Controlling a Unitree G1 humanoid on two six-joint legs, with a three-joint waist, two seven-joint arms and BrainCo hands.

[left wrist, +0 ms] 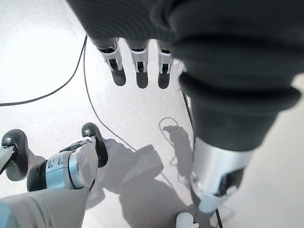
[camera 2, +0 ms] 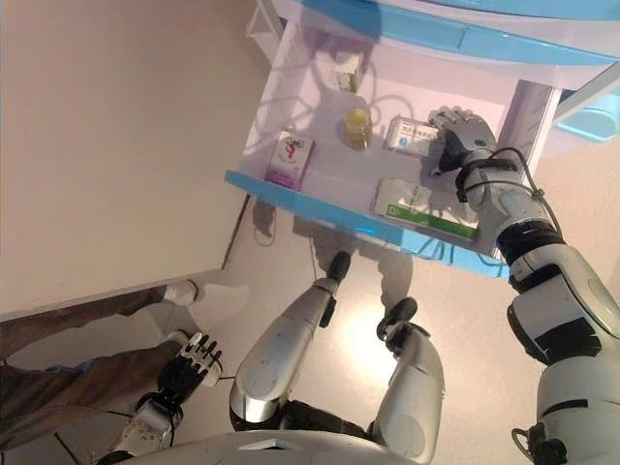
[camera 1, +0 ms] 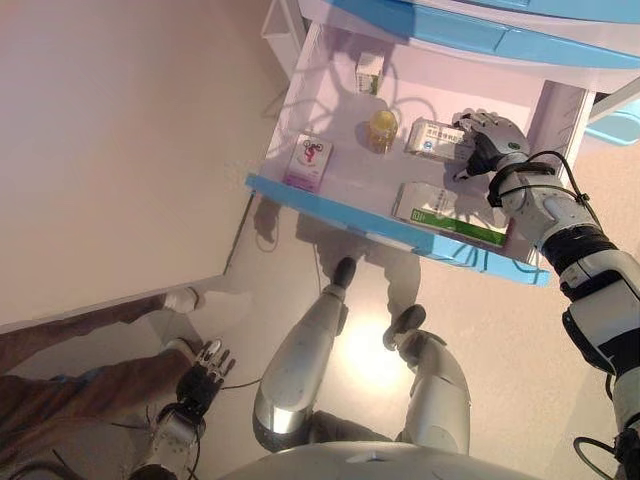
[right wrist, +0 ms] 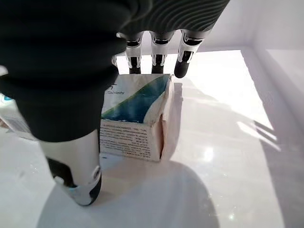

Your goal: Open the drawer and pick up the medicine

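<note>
The drawer (camera 1: 330, 200) stands pulled out, and the right hand (camera 1: 487, 140) reaches into it over a white and blue-green medicine box (right wrist: 135, 118) lying on the drawer floor, fingers (right wrist: 156, 52) past its far edge and thumb (right wrist: 76, 166) at its near side, straddling it but not yet pinching (the hand is open). The box looks light, thin cardboard with a crumpled end flap, so it would likely crush under a hard squeeze; gripping across the long flat sides seems safest. The left hand (camera 1: 203, 375) hangs low by the floor, fingers relaxed and empty.
</note>
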